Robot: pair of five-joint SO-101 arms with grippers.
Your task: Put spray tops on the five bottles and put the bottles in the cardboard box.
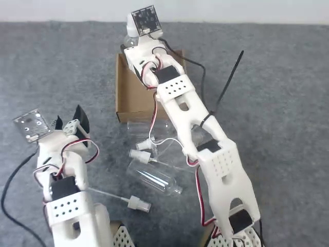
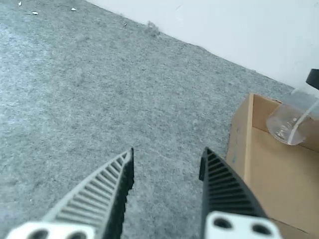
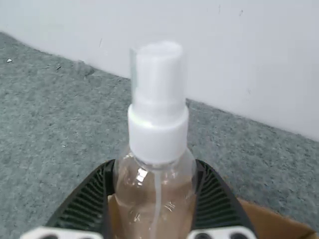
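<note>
1. Nearest the arm bases, a loose spray top lies on the grey felt surface. Its thin dip tube points toward the left arm.

2. Just beyond it, a clear bottle lies on its side between the two arms.

3. Past this bottle lie a second spray top and a third spray top, close together and both on their sides.

4. The left gripper stands over bare felt, to the left of these parts. The claw is partly open and holds nothing. Its ribbed fingers point ahead, to the left of the box.

5. A second bottle lies on its side just in front of the cardboard box. It is partly under the right arm.

6. The cardboard box sits open-topped beyond the loose parts. The right arm stretches across it from the near side.

7. At the far end of the box, the right gripper is clamped on the body of the held bottle. One black finger presses on each side.

8. A fitted spray top, white and under a clear cap, is on the neck of the held bottle.

9. The rounded base of the held bottle hangs over the box interior. It cannot be told whether the base touches the box floor.
</note>
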